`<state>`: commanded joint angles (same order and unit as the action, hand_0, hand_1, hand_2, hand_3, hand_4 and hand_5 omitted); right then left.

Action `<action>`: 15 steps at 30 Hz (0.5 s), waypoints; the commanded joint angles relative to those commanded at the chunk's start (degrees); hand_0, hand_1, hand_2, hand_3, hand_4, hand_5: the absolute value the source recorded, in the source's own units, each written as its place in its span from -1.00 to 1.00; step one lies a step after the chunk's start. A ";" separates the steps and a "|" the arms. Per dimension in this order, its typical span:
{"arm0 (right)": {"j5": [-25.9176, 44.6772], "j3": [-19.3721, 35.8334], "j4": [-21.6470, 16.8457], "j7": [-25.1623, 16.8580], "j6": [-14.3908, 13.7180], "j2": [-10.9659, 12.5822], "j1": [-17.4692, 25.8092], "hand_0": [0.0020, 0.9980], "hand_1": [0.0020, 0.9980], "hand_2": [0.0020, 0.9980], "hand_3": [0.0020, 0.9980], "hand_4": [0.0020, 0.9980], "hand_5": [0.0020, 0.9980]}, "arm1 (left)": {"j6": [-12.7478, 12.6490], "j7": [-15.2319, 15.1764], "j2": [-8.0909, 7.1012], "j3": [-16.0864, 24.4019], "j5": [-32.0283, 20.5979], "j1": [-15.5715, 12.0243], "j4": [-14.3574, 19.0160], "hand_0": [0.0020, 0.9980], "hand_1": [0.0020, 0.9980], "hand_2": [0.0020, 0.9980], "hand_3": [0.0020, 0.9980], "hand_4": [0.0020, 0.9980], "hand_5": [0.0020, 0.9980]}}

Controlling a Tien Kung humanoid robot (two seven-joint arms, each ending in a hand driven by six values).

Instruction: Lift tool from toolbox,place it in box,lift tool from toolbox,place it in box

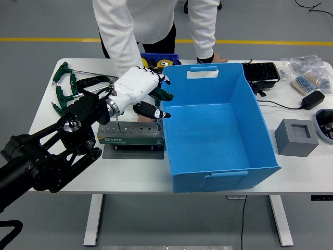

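The white surface [62, 174] carries a big empty blue box [217, 125]. Just left of it stands the grey toolbox [131, 134]. The left hand [139, 91] above it grasps a green-handled tool [162, 95] near the box rim.

left hand [139, 89] hides tool grip (contact unclear) | person cut off at top
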<state>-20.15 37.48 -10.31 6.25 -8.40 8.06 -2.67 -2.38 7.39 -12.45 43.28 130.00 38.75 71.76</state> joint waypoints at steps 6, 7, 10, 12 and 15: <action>-0.35 0.23 0.00 -0.06 -0.16 0.06 0.02 0.48 0.41 0.60 0.57 0.90 0.78 | -2.06 1.22 0.17 -1.39 0.00 0.14 -0.49 -0.07 -0.15 -0.24 0.05 1.00 0.25; -0.37 0.25 0.00 -0.06 -0.19 0.05 0.04 0.48 0.40 0.59 0.57 0.90 0.78 | -2.17 1.37 0.17 -1.63 0.00 0.14 -0.49 -0.24 -0.40 -0.44 -0.19 1.00 0.29; -0.71 0.35 0.00 -0.02 -0.23 0.08 0.11 0.48 0.40 0.59 0.57 0.90 0.78 | -2.26 1.96 0.26 -2.32 0.00 0.05 -0.55 -0.24 -0.40 -0.44 -0.19 1.00 0.29; -0.93 0.49 0.00 0.02 -0.28 0.08 0.19 0.48 0.40 0.59 0.57 0.90 0.78 | -2.48 2.25 0.31 -2.69 0.00 0.00 -0.56 -0.24 -0.40 -0.44 -0.19 1.00 0.29; -1.52 0.96 0.00 0.10 -0.42 0.06 0.31 0.48 0.39 0.58 0.56 0.90 0.77 | -3.16 2.75 0.47 -3.40 0.00 -0.01 -0.77 -0.26 -0.49 -0.50 -0.41 1.00 0.31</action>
<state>-21.67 38.43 -10.31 6.35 -8.83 8.12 -2.36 -5.54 10.14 -11.98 39.87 130.00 38.75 70.99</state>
